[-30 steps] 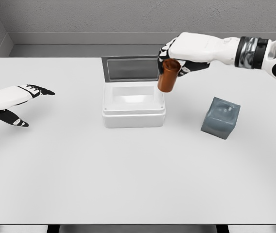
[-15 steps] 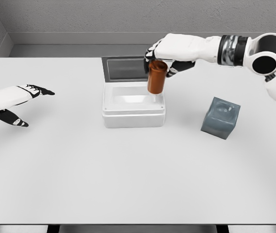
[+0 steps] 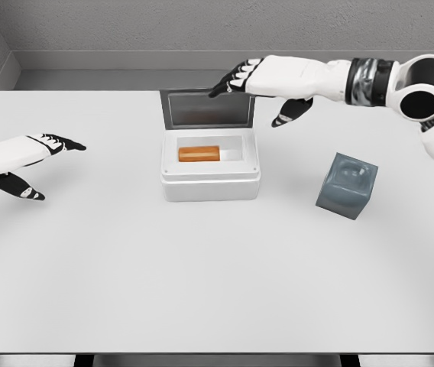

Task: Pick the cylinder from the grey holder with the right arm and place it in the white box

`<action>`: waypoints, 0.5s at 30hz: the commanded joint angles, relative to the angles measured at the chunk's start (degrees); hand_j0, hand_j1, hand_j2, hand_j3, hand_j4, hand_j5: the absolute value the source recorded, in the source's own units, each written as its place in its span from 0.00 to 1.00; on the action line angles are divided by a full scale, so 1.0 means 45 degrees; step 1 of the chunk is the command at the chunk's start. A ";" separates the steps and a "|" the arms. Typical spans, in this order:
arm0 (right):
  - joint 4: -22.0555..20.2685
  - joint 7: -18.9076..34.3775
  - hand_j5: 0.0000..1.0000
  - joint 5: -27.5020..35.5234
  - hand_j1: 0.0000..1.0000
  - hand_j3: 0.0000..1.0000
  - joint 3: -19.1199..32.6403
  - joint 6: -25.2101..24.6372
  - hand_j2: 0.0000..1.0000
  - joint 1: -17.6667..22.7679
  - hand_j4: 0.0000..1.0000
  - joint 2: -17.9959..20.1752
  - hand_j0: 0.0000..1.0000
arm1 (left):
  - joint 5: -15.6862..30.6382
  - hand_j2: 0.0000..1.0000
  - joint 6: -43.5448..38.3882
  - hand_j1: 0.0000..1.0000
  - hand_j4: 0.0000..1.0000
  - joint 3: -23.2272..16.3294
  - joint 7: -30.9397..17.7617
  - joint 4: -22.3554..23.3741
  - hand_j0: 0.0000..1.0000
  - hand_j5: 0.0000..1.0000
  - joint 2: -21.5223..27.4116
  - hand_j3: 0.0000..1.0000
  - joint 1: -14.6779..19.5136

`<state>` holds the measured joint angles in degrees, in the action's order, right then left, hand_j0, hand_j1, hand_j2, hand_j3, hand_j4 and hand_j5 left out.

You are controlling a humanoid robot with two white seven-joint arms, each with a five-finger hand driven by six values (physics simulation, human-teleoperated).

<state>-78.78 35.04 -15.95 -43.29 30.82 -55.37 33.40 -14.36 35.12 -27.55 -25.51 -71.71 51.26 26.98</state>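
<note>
- Orange cylinder [image 3: 199, 154] lying on its side inside the white box [image 3: 211, 186], long axis running left to right, parallel to the near edge of the tabletop [image 3: 202, 290].
- Sits left of the middle of the box floor, the right part of the floor bare; apparently flat on the bottom, though the box wall hides the underside.
- Right hand [image 3: 257, 82] hovering above and behind the box, over the raised lid [image 3: 205, 108], toward the far edge of the tabletop.
- Fingers spread wide, thumb hanging down to the right, nothing held.
- Cylinder therefore below, nearer and slightly left of the right hand, well apart from it, no contact.
- Left hand [image 3: 26, 157] resting low near the left edge of the tabletop, fingers loose and empty, much farther from the box than the right.
- Grey holder [image 3: 346, 185] standing empty toward the right side of the tabletop, near the box but not touching it.
- Placement looks done; likely only a clear withdrawal of the right arm left, up and away from lid and box rim.
</note>
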 commanded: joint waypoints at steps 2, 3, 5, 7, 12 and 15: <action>-0.1223 -0.0008 1.00 0.0283 1.00 1.00 0.1631 0.0923 1.00 0.0605 1.00 0.1990 1.00 | 0.0106 1.00 -0.0027 1.00 1.00 0.0009 0.0006 -0.0003 1.00 1.00 -0.0004 1.00 0.0019; -0.1301 -0.0008 1.00 0.0556 1.00 1.00 0.2080 0.0929 1.00 0.0938 1.00 0.2694 1.00 | 0.0067 1.00 -0.0027 1.00 1.00 0.0028 0.0006 0.0095 1.00 1.00 -0.0140 1.00 0.0039; -0.1282 -0.0008 1.00 0.0772 1.00 1.00 0.3369 0.0929 1.00 0.1738 1.00 0.3514 1.00 | -0.0284 1.00 -0.0027 1.00 1.00 0.0145 -0.0014 0.0212 1.00 1.00 -0.0589 1.00 0.0234; -0.1224 -0.0008 1.00 0.1024 1.00 1.00 0.4268 0.0929 1.00 0.2285 1.00 0.3905 1.00 | -0.0539 1.00 -0.0027 1.00 1.00 0.0165 -0.0014 0.0874 1.00 1.00 -0.0999 1.00 0.0877; -0.1282 -0.0008 1.00 0.1592 1.00 1.00 0.4386 0.0929 1.00 0.3379 1.00 0.4824 1.00 | -0.0558 1.00 -0.0027 1.00 1.00 0.0028 -0.0014 0.3336 1.00 1.00 -0.2328 1.00 0.2616; -0.1516 -0.0008 1.00 0.1592 1.00 1.00 0.4152 0.0929 1.00 0.3829 1.00 0.4707 1.00 | -0.1359 1.00 -0.0027 1.00 1.00 0.0008 -0.0014 0.4567 1.00 1.00 -0.3519 1.00 0.3710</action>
<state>-85.01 35.03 -9.48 -24.46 35.15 -38.14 54.16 -18.80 35.05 -27.46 -25.58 -55.34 38.96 44.21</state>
